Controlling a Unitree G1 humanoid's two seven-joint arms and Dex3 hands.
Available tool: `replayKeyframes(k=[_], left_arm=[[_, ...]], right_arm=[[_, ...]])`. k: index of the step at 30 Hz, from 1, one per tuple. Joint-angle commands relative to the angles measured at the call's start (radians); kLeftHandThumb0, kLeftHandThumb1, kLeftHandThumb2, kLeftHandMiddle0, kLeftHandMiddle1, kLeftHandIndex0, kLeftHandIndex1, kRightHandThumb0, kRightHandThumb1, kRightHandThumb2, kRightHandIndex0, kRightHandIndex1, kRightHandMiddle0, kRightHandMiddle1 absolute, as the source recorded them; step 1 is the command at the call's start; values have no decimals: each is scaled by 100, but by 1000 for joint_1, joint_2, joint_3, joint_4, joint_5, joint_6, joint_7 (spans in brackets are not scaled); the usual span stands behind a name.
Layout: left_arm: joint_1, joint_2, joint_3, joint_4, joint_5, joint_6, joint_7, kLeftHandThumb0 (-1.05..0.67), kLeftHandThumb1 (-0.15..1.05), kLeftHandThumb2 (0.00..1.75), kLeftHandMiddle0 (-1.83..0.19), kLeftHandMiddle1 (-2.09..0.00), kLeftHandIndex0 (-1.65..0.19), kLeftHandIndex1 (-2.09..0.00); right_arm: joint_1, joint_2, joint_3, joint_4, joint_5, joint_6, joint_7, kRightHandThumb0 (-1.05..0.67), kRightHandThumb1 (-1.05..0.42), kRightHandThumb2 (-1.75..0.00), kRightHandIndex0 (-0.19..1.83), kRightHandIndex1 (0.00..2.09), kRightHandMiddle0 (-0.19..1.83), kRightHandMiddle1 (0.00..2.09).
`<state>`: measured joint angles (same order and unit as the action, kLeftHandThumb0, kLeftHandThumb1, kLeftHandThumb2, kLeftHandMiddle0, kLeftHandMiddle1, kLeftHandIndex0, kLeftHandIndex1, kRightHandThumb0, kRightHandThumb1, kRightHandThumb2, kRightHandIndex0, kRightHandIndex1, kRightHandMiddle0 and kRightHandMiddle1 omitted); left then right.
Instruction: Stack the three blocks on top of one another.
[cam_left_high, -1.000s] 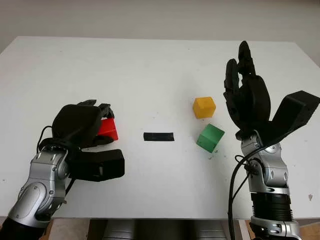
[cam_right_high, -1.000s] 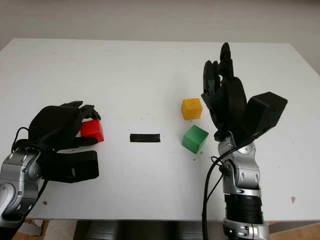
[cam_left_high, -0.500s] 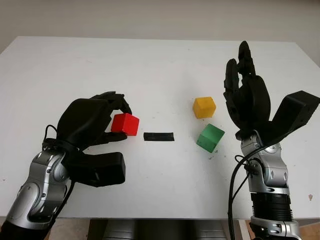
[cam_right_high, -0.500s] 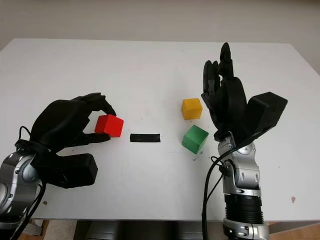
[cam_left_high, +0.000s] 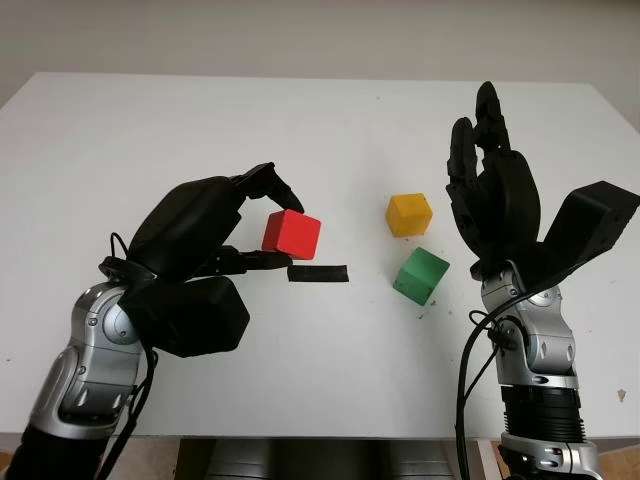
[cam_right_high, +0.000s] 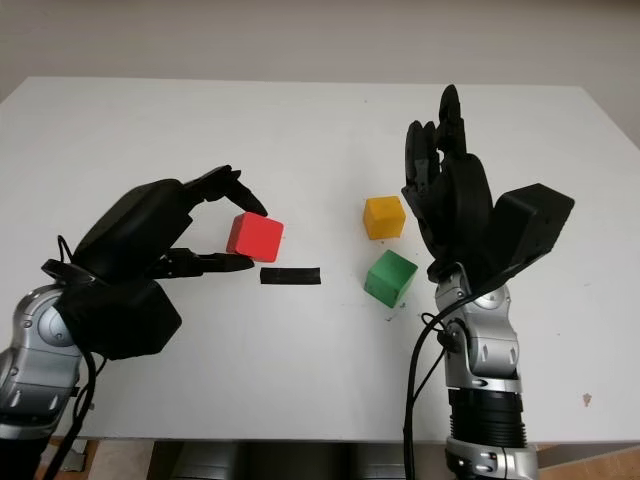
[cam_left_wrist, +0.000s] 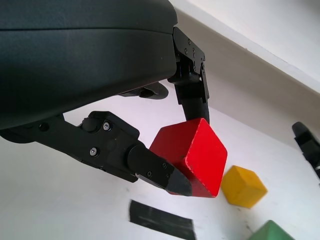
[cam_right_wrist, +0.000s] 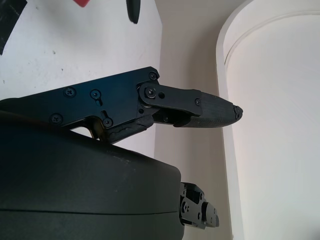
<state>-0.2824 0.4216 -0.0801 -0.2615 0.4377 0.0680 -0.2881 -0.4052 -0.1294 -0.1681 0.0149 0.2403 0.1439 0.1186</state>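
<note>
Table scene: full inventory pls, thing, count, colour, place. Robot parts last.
red block: 1, red, held off the table in the left robot hand, above the tape's left end
yellow block: 1, yellow, on the table right of centre, beyond the green one
green block: 1, green, on the table, nearer the robot than the yellow one, apart from it
tape: 1 strip, black, flat on the table at centre
table: 1, white, bears all of it
left robot hand: 1, black, raised left of centre, fingers pinching the red block
right robot hand: 1, black, open, held upright at right of the yellow and green blocks
</note>
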Motion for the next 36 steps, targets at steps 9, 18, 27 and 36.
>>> replayKeyframes(k=[9,18,27,36], left_arm=[[-63,-130,-89,198,12,-25,133,-29,102,6,-23,-4,-23,-168],[-25,-134,-198,255,157,-76,227,-28,102,5,-18,-4,-21,-172],[12,-103,-254,226,254,-83,204,-28,102,5,-14,-4,-22,-180],[24,-97,-254,206,290,-57,188,-28,100,5,-15,-5,-26,-174]], right_arm=[[0,3,1,-10,-8,-14,-10,-68,-105,-51,-19,1,-19,1],[4,-1,-2,-16,-8,-9,-7,-68,-105,-50,-19,2,-19,3],[3,0,-4,-22,-6,1,-10,-68,-105,-51,-19,2,-19,1],[2,-5,0,-21,-17,-2,-10,-68,-105,-51,-19,2,-19,2]])
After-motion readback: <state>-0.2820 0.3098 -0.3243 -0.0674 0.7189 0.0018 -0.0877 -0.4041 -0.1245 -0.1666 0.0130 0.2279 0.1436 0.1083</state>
